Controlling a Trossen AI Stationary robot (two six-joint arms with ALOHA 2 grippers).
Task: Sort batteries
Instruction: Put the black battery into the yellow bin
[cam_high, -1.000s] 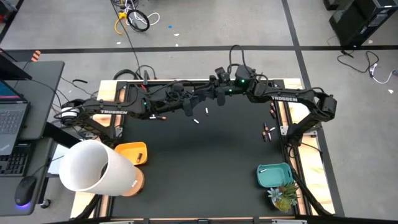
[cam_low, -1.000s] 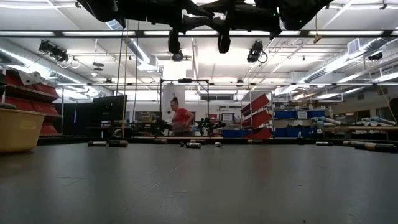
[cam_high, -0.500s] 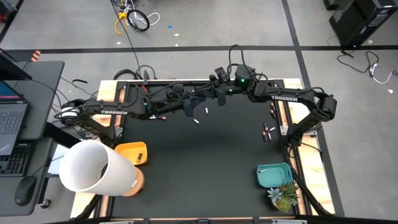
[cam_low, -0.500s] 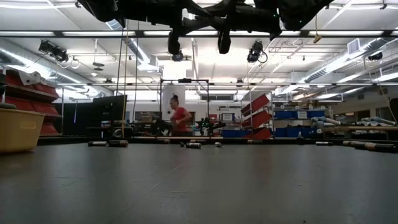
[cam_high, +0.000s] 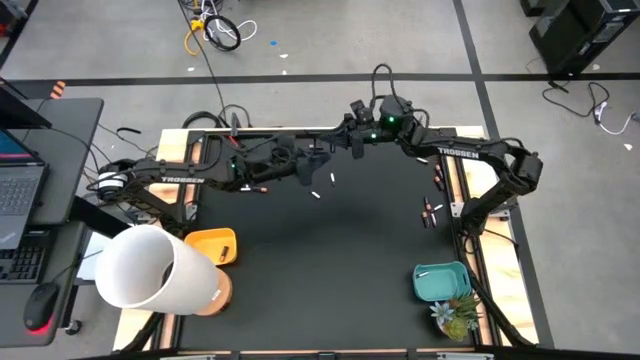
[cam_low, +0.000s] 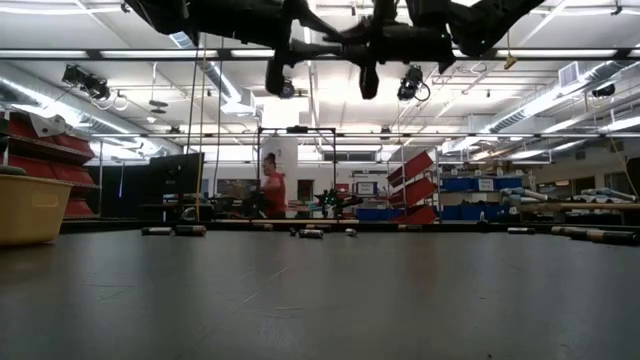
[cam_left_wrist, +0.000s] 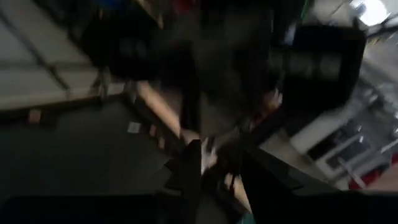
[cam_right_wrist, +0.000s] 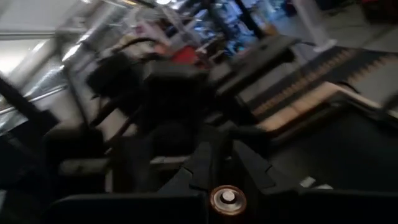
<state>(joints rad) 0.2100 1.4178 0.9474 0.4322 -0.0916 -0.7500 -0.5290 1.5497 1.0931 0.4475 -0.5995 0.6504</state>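
I'm watching the right gripper (cam_high: 356, 137) pulling back toward twelve o'clock, gripping a copper-ended cylindrical battery (cam_right_wrist: 224, 199), while the left gripper (cam_high: 318, 158) is separating.

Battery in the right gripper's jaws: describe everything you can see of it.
The battery shows end-on in the right wrist view: a round copper-coloured ring around a pale, silvery centre nub, metallic in look. Its body runs away from the camera and is hidden. It sits clamped between the dark jaws of the right gripper, which flank it on both sides, and nothing else touches it. The gripper hangs above the black mat near the table's far edge; from above the battery is too small to make out.
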